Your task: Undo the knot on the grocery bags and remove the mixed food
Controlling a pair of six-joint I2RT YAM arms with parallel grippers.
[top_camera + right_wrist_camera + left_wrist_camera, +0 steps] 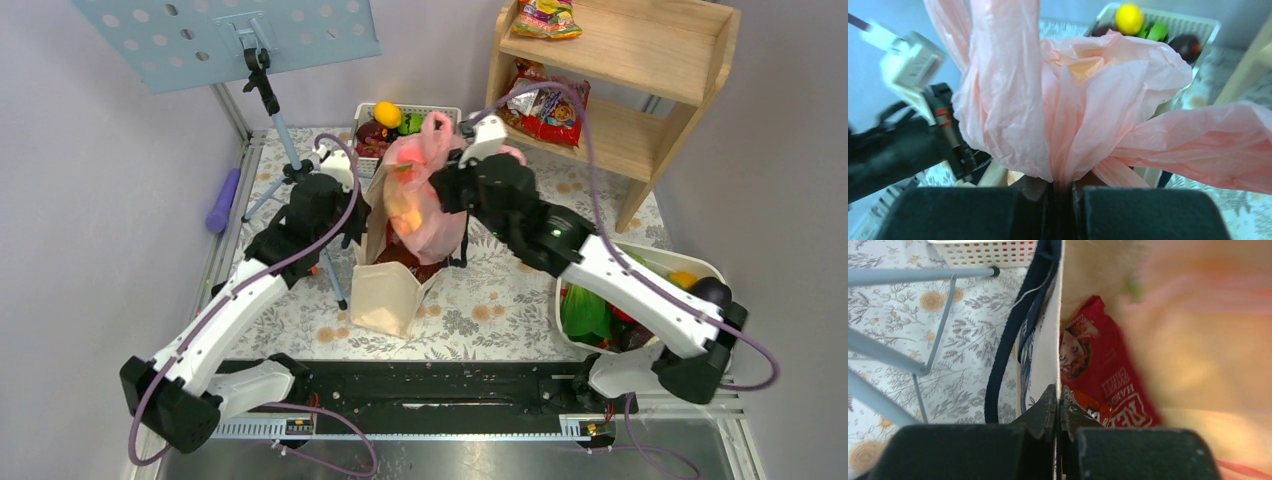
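The left gripper [1058,407] is pinched shut on the rim of the canvas tote [1049,355], seemingly steadying it. The right gripper [1063,187] clamps the gathered plastic atop the pink grocery bag [425,205], which stands in the tote at twelve o'clock from the bases, probably to lift it out.

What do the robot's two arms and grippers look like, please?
The left arm and right arm have white link shells, black joints and a purple cable trailing along each. The left gripper and right gripper are black; a small green light shows on the right arm.
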